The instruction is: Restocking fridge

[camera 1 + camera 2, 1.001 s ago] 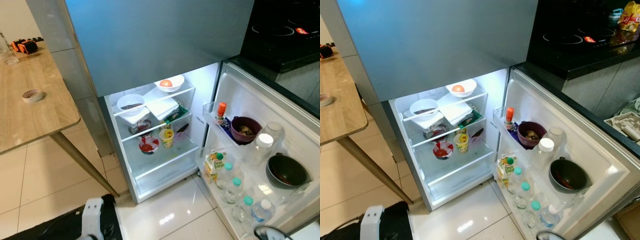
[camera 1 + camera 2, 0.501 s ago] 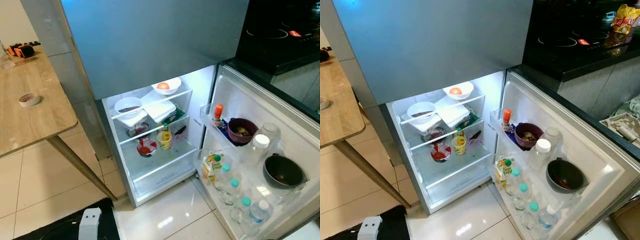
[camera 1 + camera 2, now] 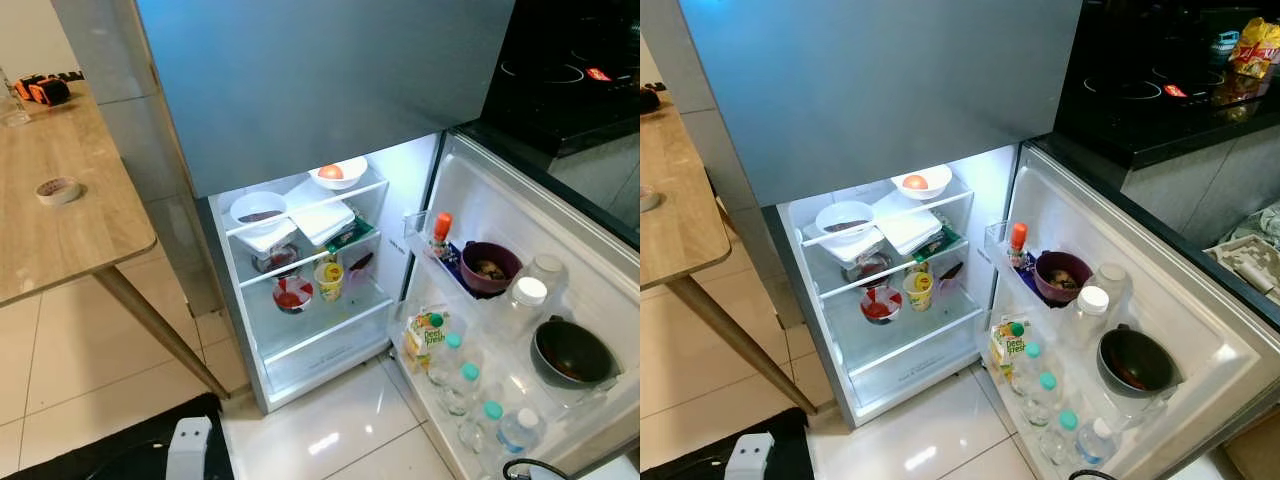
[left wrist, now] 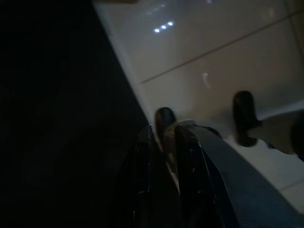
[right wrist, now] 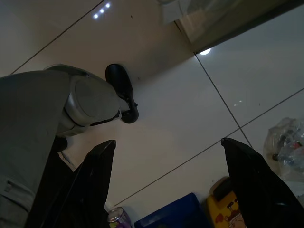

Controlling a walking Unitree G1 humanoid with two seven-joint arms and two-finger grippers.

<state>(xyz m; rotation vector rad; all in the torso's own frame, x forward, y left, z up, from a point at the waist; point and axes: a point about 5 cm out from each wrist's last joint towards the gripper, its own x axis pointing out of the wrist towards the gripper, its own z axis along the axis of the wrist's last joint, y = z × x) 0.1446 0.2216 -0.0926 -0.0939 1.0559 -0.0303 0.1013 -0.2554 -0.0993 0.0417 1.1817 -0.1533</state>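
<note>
Two grippers are hanging idle over the tiled floor (image 5: 199,109): I am seeing the left gripper (image 4: 164,137) with fingers nearly together, gripping nothing, and the right gripper (image 5: 166,166) spread wide and empty. Ahead, the fridge (image 3: 300,300) is standing open, lit inside, with bowls (image 3: 258,208) sitting on its shelves and bottles (image 3: 470,385) lining the door rack beside a juice carton (image 3: 425,335).

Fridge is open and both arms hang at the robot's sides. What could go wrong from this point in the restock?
The door shelf is crowded: a purple bowl, a dark pan and bottles sit close together, so a reach there may knock one out. The yellow cup and red-filled bowl stand near the shelf front and could be swept off. The open door juts toward the robot, risking a bump.
</note>
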